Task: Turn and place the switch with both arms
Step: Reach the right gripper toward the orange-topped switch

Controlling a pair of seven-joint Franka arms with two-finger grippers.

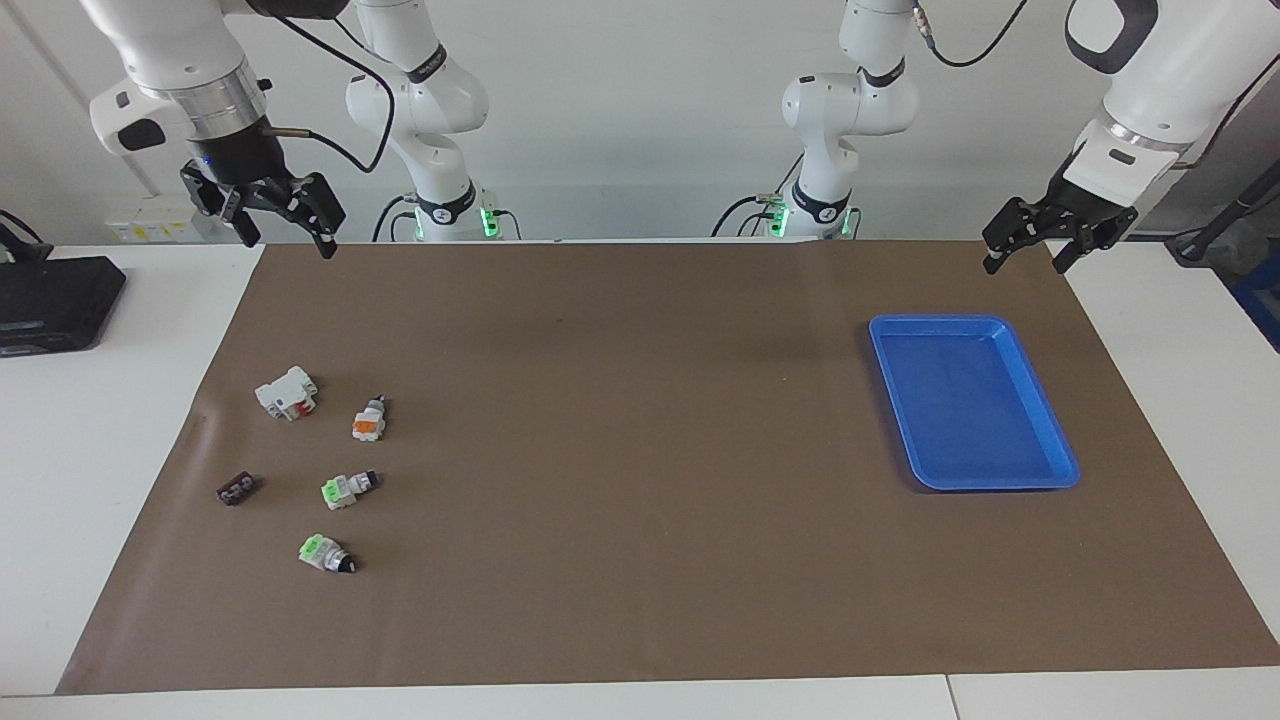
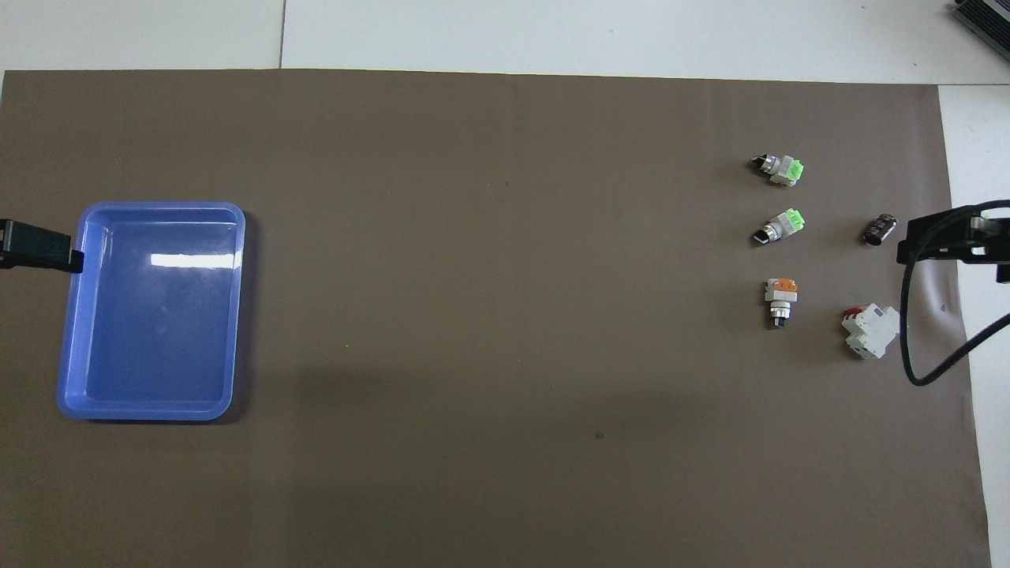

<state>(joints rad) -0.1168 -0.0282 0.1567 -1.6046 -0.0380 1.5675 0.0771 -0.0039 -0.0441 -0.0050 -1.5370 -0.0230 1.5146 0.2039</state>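
The switch (image 1: 369,420) is white-grey with an orange block and a dark knob tip. It lies on the brown mat toward the right arm's end and also shows in the overhead view (image 2: 780,300). Its knob tip points toward the robots. My right gripper (image 1: 288,240) hangs open and empty, high over the middle part of the mat's edge at that end, well apart from the switch. Part of it shows in the overhead view (image 2: 939,241). My left gripper (image 1: 1025,265) hangs open and empty over the mat's edge, above the blue tray (image 1: 940,320), and waits.
Two green-marked switches (image 1: 345,488) (image 1: 325,552) lie farther from the robots than the orange one. A white block with red (image 1: 287,392) and a small dark part (image 1: 236,489) lie beside them toward the mat's edge. A black box (image 1: 50,300) sits on the white table.
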